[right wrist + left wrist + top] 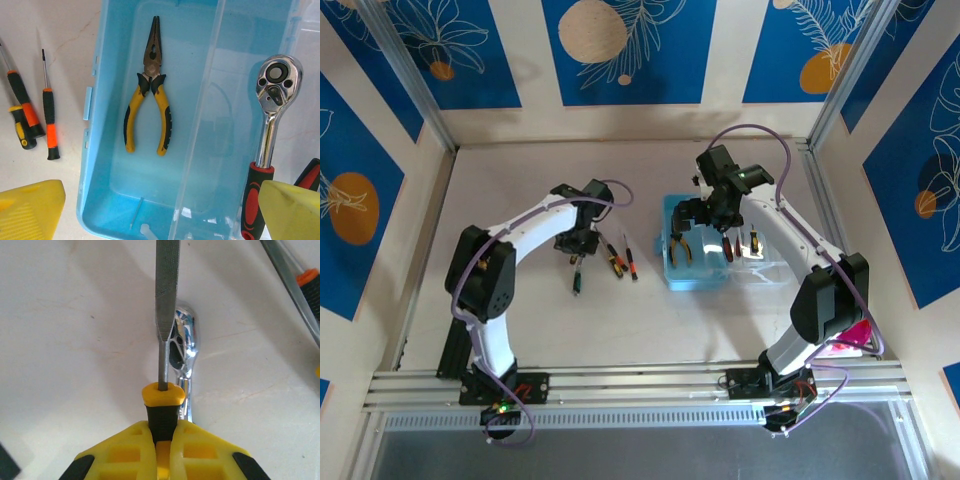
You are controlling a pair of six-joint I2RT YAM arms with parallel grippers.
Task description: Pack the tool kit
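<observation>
translucent light-blue case [695,278] sits mid-table, right of centre. clear lid [767,268] is swung open flat to its right.

right gripper [718,215] hangs over the case. in right wrist view its yellow fingers [30,210] are spread wide w/ nothing between them; the case tray [115,165] is directly below the gap. pliers [150,90], yellow-black grips, lie inside the tray w/ nose pointing away from the claw, ahead of the fingertips and not touching them. ratchet [272,100], chrome head and red-black grip, lies on the lid side, just beside the right finger; contact can't be told. a second red-black handle [310,175] shows at the frame edge.

left gripper [575,243] is well apart from the case, to its left, low over the table [520,170]. in left wrist view the fingers [125,450] are pressed onto the yellow-black handle of a file [166,290], pinching it; the file blade points straight out from the claw. a chrome tool [184,340] lies on the table under the blade, type unclear.

screwdrivers [620,258] w/ orange-black and yellow-black handles lie loose on the table between left gripper and case, outside the tray. seen also in right wrist view [47,115], left of the case wall.
</observation>
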